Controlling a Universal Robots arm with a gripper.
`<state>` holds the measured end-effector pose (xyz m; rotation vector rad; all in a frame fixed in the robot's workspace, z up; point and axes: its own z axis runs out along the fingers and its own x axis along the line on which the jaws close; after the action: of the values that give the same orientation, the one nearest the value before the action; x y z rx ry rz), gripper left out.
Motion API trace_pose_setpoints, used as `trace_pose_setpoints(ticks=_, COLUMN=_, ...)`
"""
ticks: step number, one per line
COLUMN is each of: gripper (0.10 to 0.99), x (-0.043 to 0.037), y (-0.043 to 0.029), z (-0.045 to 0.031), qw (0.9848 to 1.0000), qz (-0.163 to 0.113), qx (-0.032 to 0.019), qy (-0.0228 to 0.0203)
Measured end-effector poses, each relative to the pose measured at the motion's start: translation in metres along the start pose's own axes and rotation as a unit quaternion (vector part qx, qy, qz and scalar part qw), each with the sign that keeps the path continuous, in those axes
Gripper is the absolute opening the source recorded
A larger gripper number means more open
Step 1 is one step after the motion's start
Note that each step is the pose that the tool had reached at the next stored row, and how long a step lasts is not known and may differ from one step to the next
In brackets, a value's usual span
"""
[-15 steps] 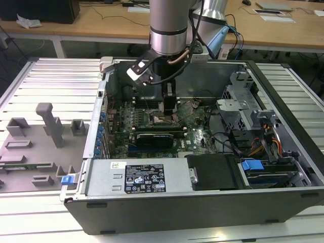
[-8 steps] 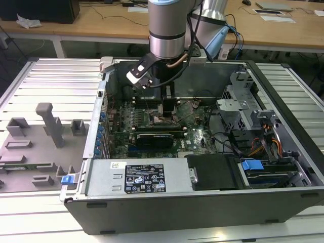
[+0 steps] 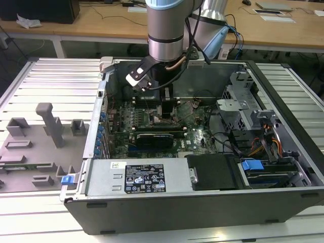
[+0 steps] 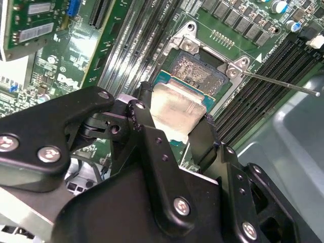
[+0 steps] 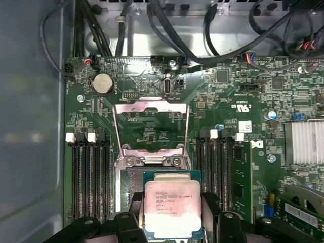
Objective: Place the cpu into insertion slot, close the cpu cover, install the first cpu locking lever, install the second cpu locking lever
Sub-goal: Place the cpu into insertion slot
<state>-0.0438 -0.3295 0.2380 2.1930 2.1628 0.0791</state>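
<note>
1. Black claw (image 4: 174,115) is clamping the cpu (image 4: 177,104) by opposite edges, keeping it level.
2. Chip is hanging partly over the insertion slot (image 4: 195,68); the cpu cover (image 5: 151,105) is lying swung open, leaving access.

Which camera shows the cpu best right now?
The first wrist view: the cpu faces the camera, metal top plain between the gripper fingers. The second wrist view shows the cpu slanted, one edge behind a finger. In the exterior view the arm stands in front of it.
</note>
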Motion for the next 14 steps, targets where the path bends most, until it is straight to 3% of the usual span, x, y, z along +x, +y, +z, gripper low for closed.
trace_pose_setpoints(ticks=14, gripper=0.541, x=0.0101, y=-0.0067, z=0.0155, qw=1.0, qz=-0.002, qx=0.0, qy=0.0002)
